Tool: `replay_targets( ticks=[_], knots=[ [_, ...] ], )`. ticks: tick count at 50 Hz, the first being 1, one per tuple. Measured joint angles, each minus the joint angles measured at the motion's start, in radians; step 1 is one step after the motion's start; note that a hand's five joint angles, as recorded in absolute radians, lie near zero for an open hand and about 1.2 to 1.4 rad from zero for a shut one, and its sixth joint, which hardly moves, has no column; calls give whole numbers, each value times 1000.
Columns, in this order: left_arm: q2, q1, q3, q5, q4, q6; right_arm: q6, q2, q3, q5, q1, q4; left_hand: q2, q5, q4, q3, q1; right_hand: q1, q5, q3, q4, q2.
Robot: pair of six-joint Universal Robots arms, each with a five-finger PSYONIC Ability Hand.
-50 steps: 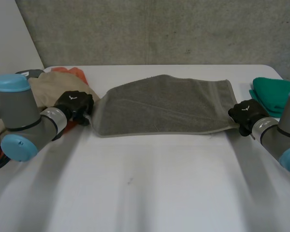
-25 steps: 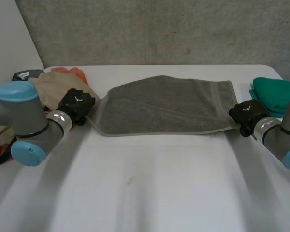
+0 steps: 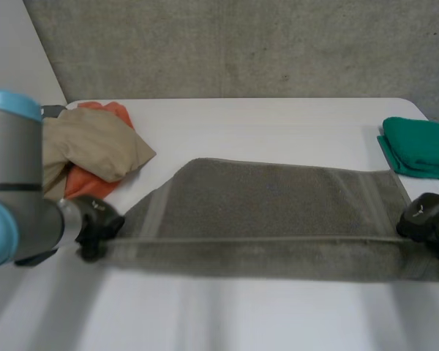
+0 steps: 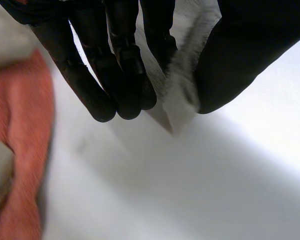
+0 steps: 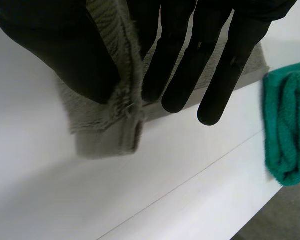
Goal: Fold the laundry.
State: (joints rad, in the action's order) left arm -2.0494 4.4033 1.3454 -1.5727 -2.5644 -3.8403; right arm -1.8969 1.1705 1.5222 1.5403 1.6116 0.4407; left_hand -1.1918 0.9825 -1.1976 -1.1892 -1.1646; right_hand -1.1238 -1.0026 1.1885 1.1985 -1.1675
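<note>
A grey towel (image 3: 271, 208) hangs stretched out long between my two hands, its near edge taut and its far part trailing on the white table (image 3: 263, 124). My left hand (image 3: 96, 225) holds the towel's left end. In the left wrist view the left hand (image 4: 120, 60) pinches a towel corner (image 4: 177, 102) between straight fingers and thumb. My right hand (image 3: 424, 219) holds the right end. In the right wrist view the right hand (image 5: 65, 55) pinches the towel's hemmed edge (image 5: 122, 117) against its thumb.
A heap of beige cloth (image 3: 95, 142) over orange cloth (image 3: 84, 179) lies at the table's far left; the orange cloth (image 4: 25, 150) is beside my left hand. A folded green towel (image 3: 421, 146) sits at the far right, also near my right hand (image 5: 290, 130).
Both hands have drawn the towel from the back of the table toward the near edge, pulling it long and taut. The left hand shut on its corner during this.
</note>
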Motion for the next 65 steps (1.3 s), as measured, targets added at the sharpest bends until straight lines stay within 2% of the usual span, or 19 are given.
replay_targets(
  ticks=[5,7,9,11,13,15,16,19,20,22,27,32,41,47,50,55,60,65],
  knots=[
    [-89,-35,-244,-8,2,50,-27,-69,-154,35,45,-39,0,0,0,0,0,0,0,0,0,0],
    [-130,-51,-408,-15,-1,81,-78,-100,-314,50,71,-94,0,0,0,-1,0,0,0,0,0,0],
    [-149,-58,-483,-18,-2,95,-109,-110,-389,54,80,-128,0,0,0,-1,0,0,0,0,0,0],
    [-187,-73,-659,-23,-17,129,-208,-125,-561,58,93,-236,0,0,0,-1,0,0,0,0,0,0],
    [-195,-73,-757,-21,-58,154,-270,-129,-637,57,94,-310,0,0,-1,-1,0,0,0,0,0,0],
    [-188,-61,-875,-12,-177,200,-366,-126,-719,45,92,-454,-1,0,-1,-1,0,0,0,0,0,0],
    [-185,-59,-887,-10,-196,207,-376,-124,-725,43,91,-472,-1,0,-1,-1,0,0,0,0,0,0],
    [-151,-31,-983,7,-443,281,-458,-107,-742,12,81,-668,-1,0,-1,-1,0,0,0,0,0,0],
    [-148,-28,-987,9,-467,287,-468,-102,-736,5,79,-702,-1,0,-1,-1,0,0,0,0,0,0],
    [-136,-9,-992,23,-598,320,-490,-82,-680,-32,76,-816,-1,0,-1,-1,0,0,-9,0,0,0],
    [-150,10,-922,34,-647,334,-488,-69,-574,-76,87,-876,-1,0,-1,-1,0,0,-9,0,0,0],
    [-166,24,-800,36,-635,339,-480,-89,-506,-92,105,-836,-1,0,-1,-1,0,0,-9,0,0,0],
    [-185,35,-520,53,-655,350,-472,-165,-414,-131,135,-680,-1,0,-1,-1,0,0,-9,0,0,0],
    [-170,30,-327,59,-614,350,-439,-206,-337,-146,133,-548,-1,0,-1,-1,0,0,-9,0,0,0],
    [-141,29,-247,61,-559,347,-410,-205,-298,-145,120,-479,-1,0,-1,-1,0,0,-9,0,0,0],
    [-39,36,-88,76,-393,330,-334,-152,-213,-131,77,-339,-1,0,-1,-1,0,0,-9,0,0,0],
    [93,56,71,101,-189,261,-224,-15,-115,-83,14,-165,-3,0,-1,-1,0,0,-9,0,0,0],
    [206,74,225,108,14,143,-66,154,4,-37,-75,32,-3,0,-1,-1,0,0,-9,0,0,0]
  ],
)
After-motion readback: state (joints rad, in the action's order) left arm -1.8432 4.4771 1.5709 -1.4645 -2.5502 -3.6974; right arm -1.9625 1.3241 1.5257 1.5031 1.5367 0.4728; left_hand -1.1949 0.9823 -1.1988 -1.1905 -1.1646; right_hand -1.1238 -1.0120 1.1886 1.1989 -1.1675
